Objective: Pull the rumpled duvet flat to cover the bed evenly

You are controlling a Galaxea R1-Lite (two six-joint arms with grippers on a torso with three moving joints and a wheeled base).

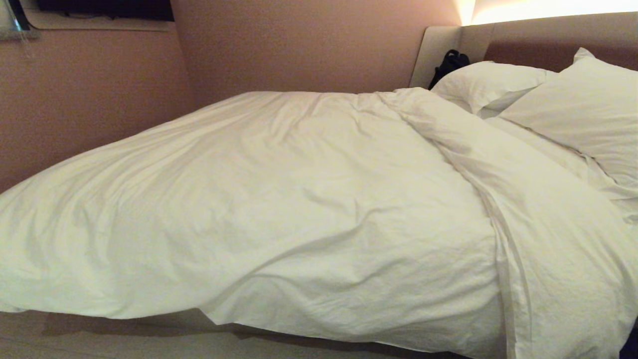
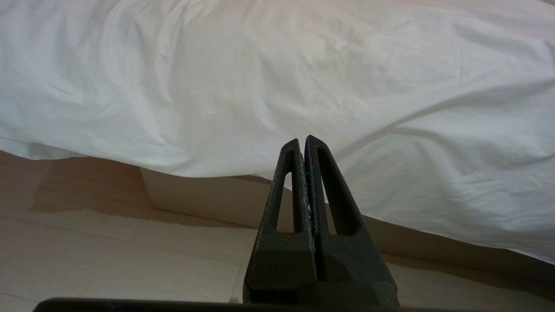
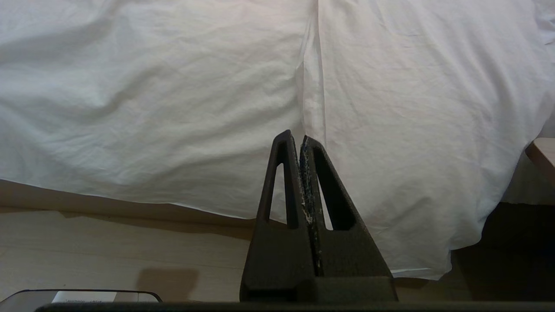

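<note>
Clenched on nothing, both sets of jaws — left gripper (image 2: 302,141) and right gripper (image 3: 295,136) — hang short of the duvet (image 1: 309,199) (rumpled, draping the bed's (image 2: 208,195) near edge) just ahead.

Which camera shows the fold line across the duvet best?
The head view: the duvet shows whole, its folded-back band running from the pillows to the near edge. The right wrist view shows only the band's near end; the left wrist view shows plain duvet, no fold.
</note>
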